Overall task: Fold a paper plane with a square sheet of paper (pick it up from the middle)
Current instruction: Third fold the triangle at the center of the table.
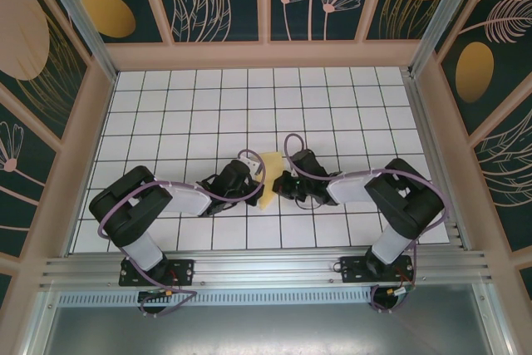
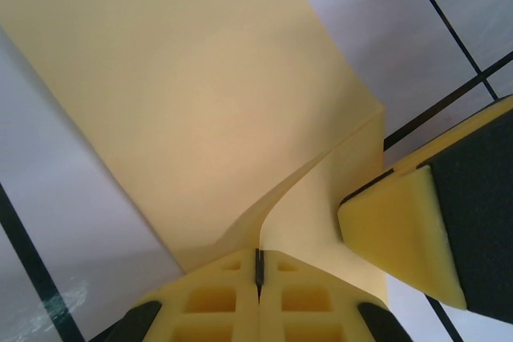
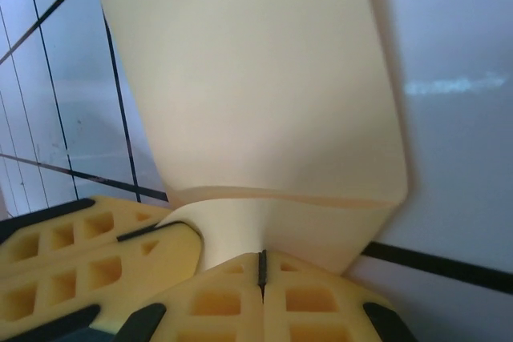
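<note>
The left gripper (image 2: 258,268) pinched the square sheet of paper (image 2: 184,102) at its edge; the right gripper (image 3: 261,268), just beside, pinched the same sheet, apparently along a fold.

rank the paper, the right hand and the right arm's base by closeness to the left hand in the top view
1. paper, pinched in the left hand, mid-table
2. right hand, just across the paper, on its right
3. right arm's base, near edge, far right

Centre blocked, far tiles free
The gap between left gripper (image 1: 256,178) and right gripper (image 1: 282,182) is filled by the yellow paper (image 1: 271,164); open table (image 1: 249,97) is found beyond it.
</note>
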Motion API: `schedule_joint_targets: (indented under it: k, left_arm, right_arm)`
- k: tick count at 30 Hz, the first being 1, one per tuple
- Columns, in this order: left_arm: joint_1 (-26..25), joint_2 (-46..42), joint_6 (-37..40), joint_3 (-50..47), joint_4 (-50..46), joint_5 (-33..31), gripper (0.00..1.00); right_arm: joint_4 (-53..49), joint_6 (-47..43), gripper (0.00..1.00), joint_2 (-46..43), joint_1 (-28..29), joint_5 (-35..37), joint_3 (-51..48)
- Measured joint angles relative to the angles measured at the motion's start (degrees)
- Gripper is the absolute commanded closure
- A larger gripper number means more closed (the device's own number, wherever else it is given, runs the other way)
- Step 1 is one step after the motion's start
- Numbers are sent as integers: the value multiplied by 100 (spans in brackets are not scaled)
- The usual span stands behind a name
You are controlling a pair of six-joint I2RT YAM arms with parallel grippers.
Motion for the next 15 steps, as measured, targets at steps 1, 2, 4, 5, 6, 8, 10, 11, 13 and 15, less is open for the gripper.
schedule_joint_targets:
  k: [1, 2, 4, 5, 6, 8, 10, 11, 13, 15]
  left_arm:
    - [0, 0, -2, 0, -7, 2, 100]
    - [0, 0, 0, 0, -11, 2, 100]
    - [0, 0, 0, 0, -13, 2, 100]
    - [0, 0, 0, 2, -13, 2, 100]
    - [0, 0, 0, 4, -15, 0, 100]
    - [0, 0, 0, 4, -15, 2, 100]
    - [0, 0, 0, 4, -15, 0, 100]
    - [0, 0, 0, 4, -15, 0, 100]
    - [0, 0, 0, 4, -15, 2, 100]
    - [0, 0, 0, 4, -15, 2, 100]
  right_arm:
    - [-37, -20, 94, 17, -4, 0, 33]
    - [-101, -44, 94, 24, -4, -2, 70]
    - [-229, -122, 93, 24, -9, 2, 151]
    - [-302, -140, 93, 15, -13, 4, 190]
    - [-361, -164, 93, -7, -28, 7, 221]
    - [-461, -221, 93, -92, -98, 2, 256]
    - [-498, -282, 93, -149, -205, 2, 291]
    - [-498, -304, 93, -155, -258, 0, 310]
    - [-498, -326, 93, -155, -337, 0, 321]
    - [-490, -337, 93, -120, -372, 0, 321]
